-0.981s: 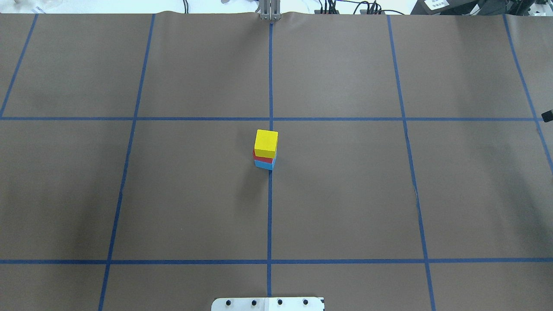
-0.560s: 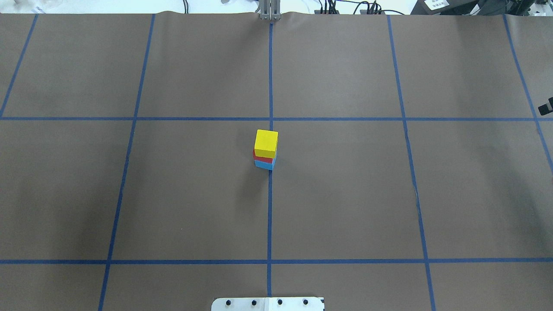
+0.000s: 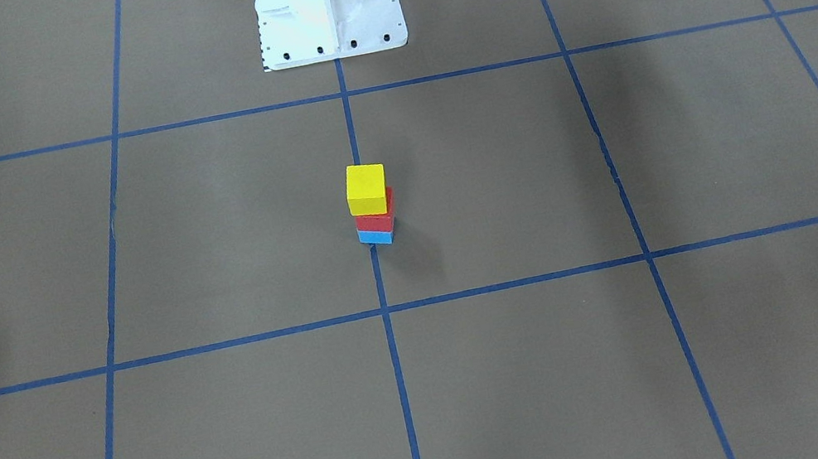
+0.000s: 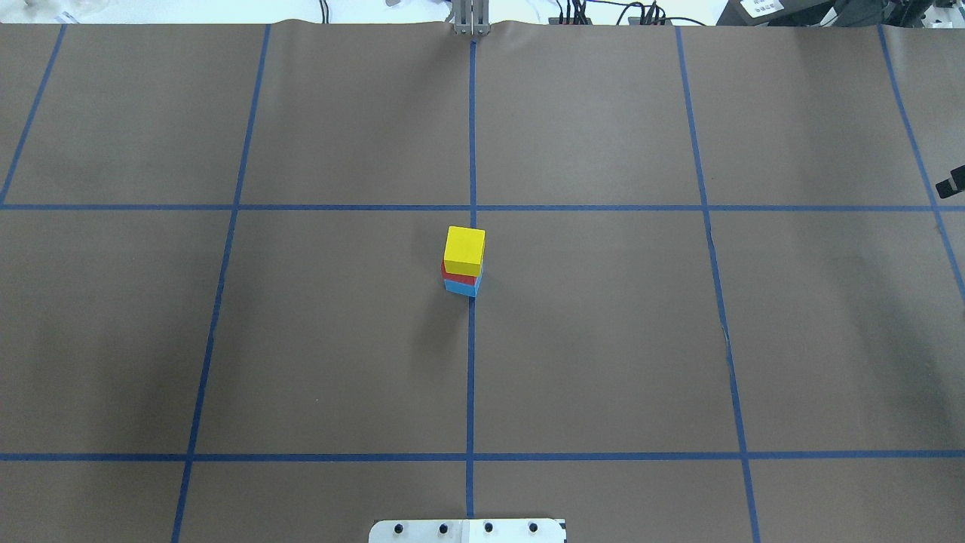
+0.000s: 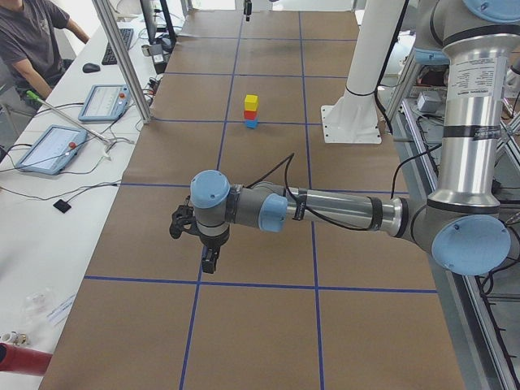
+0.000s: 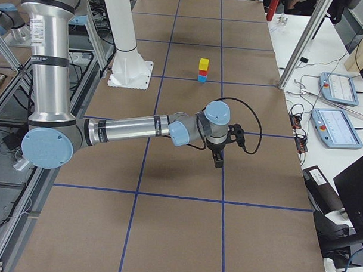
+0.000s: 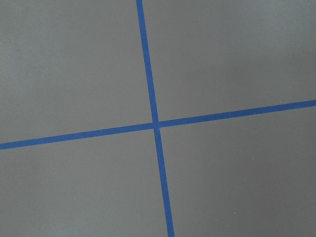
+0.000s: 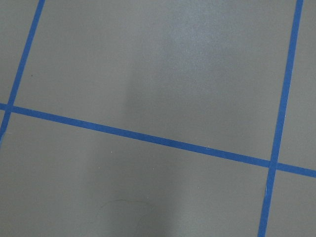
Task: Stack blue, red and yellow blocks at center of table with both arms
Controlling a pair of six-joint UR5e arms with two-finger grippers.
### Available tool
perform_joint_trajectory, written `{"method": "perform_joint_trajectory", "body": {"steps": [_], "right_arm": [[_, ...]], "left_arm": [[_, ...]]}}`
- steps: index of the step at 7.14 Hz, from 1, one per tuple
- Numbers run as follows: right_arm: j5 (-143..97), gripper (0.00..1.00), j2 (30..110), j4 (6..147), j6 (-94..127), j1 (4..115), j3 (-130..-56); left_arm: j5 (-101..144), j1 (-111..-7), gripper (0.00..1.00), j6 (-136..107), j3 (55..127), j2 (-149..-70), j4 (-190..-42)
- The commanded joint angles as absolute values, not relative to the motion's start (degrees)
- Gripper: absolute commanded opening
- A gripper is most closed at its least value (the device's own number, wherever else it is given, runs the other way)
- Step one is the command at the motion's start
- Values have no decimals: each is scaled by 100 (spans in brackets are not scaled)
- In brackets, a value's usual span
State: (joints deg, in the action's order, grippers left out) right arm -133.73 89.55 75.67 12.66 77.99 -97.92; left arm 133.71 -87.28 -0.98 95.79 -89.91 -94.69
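The yellow block (image 4: 464, 250) sits on the red block (image 4: 457, 276), which sits on the blue block (image 4: 458, 287), as one stack at the table's centre, also in the front view (image 3: 366, 188). No gripper touches it. My left gripper (image 5: 210, 260) hangs over the table's left end, far from the stack. My right gripper (image 6: 217, 160) hangs over the right end. I cannot tell whether either is open or shut. A dark bit of the right arm (image 4: 951, 183) shows at the overhead view's right edge. Both wrist views show only brown paper and blue tape.
The white robot base (image 3: 325, 0) stands at the table's near edge behind the stack. Beyond the far edge stand aluminium posts (image 5: 122, 61), tablets (image 5: 104, 101) and a seated operator (image 5: 32, 41). Blue tape lines (image 4: 471, 362) grid the brown paper.
The dark bit of the right arm at the overhead view's right edge has moved slightly farther from the robot. The stack has not moved.
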Motion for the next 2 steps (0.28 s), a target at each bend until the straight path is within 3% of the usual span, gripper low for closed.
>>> {"method": "perform_joint_trajectory", "body": {"steps": [1, 2], "right_arm": [[-13368, 100, 8938, 7567, 1266, 7796, -9774], [-13368, 100, 8938, 7567, 1266, 7796, -9756]], "left_arm": [[13359, -8719, 99, -88, 9571, -8991, -9483], [13359, -8727, 99, -97, 9589, -8991, -9483]]}}
